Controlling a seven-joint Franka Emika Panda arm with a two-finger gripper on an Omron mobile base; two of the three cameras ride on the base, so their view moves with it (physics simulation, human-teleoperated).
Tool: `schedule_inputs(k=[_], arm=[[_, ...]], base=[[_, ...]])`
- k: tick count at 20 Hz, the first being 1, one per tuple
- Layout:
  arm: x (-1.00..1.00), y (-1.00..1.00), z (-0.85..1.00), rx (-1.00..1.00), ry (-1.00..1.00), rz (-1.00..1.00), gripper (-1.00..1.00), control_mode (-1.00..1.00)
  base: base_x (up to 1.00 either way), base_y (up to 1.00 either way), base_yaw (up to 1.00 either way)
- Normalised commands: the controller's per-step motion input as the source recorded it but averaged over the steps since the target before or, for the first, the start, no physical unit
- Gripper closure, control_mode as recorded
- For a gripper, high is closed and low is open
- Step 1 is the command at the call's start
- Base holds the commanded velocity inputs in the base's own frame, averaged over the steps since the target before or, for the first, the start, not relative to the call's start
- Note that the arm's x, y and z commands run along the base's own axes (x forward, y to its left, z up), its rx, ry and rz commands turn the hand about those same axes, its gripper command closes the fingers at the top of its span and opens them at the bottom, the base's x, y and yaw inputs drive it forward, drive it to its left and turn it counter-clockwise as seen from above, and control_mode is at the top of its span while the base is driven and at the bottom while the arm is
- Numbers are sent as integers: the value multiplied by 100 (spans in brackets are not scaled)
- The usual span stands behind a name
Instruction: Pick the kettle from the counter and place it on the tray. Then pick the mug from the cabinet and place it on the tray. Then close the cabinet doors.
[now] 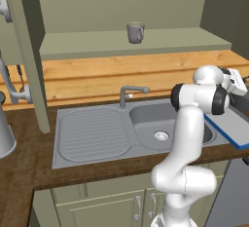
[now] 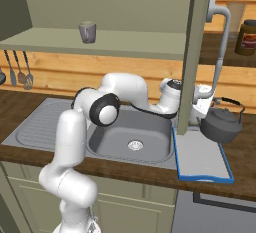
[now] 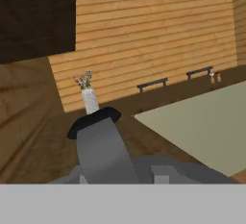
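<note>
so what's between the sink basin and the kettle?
In the right base view, the tray lies between the sink basin and the kettle, with the open cabinet door's edge standing in front of that stretch.

Steel sink (image 1: 97, 133) with faucet (image 1: 127, 93); brown jar (image 2: 246, 37) on a shelf.

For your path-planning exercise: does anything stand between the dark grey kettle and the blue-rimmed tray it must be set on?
Nothing visible does. The squat dark grey metal kettle sits at the far right corner of the flat blue-rimmed tray, whose pale grey surface lies bare. The open sage-green cabinet door hangs just left of the kettle, beside the route rather than across it.
</note>
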Motion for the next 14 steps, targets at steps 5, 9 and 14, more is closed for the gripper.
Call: schedule_inputs(k=[5, 9, 14], arm=[[-4, 61, -42, -8, -10, 2, 100, -100], [-12, 56, -44, 8, -18, 0, 100, -100], [0, 38, -59, 11, -22, 0, 100, -100]], base=[[0, 0, 0], [0, 0, 0], [0, 0, 0]])
